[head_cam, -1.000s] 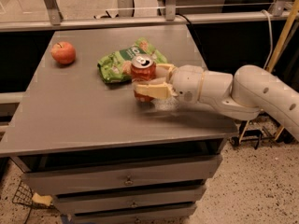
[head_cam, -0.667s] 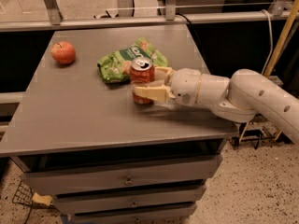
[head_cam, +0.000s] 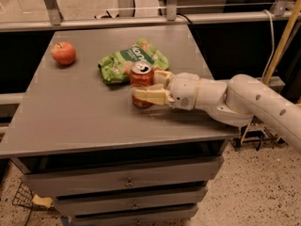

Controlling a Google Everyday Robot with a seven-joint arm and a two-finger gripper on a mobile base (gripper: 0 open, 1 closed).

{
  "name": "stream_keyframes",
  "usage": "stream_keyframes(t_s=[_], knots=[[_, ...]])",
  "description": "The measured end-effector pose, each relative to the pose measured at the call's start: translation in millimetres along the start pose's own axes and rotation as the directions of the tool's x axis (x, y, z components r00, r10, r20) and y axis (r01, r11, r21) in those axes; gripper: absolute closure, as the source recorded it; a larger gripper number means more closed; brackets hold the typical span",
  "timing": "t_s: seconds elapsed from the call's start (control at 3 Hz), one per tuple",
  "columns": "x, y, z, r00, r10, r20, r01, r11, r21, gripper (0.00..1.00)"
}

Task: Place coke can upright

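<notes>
The coke can (head_cam: pixel 140 79) is red with a silver top and stands upright on the grey table (head_cam: pixel 84 112), just in front of a green bag. My gripper (head_cam: pixel 149 86) reaches in from the right at table height. Its two cream fingers (head_cam: pixel 148 97) sit on either side of the can and are starting to open. The lower half of the can is partly hidden by the near finger.
A green chip bag (head_cam: pixel 127 60) lies right behind the can. A red apple (head_cam: pixel 63 53) sits at the far left of the table. My white arm (head_cam: pixel 244 102) crosses the table's right edge. Drawers are below the tabletop.
The gripper and the can have shifted slightly left and down toward the table surface. The can stays upright in the fingers.
</notes>
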State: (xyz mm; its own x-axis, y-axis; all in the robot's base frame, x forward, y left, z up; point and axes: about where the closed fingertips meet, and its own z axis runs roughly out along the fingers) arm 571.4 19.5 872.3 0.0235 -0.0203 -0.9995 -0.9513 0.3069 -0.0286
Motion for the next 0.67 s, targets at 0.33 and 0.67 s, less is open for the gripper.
stream_keyframes(t_s=[0.33,0.67], knots=[[-0.7,1.4,2.1,1.000,-0.001,0.001,0.001,1.0000,-0.004,0.64],[-1.7,3.2,4.9,1.000,-0.002,0.001,0.002,0.9999,-0.010,0.33]])
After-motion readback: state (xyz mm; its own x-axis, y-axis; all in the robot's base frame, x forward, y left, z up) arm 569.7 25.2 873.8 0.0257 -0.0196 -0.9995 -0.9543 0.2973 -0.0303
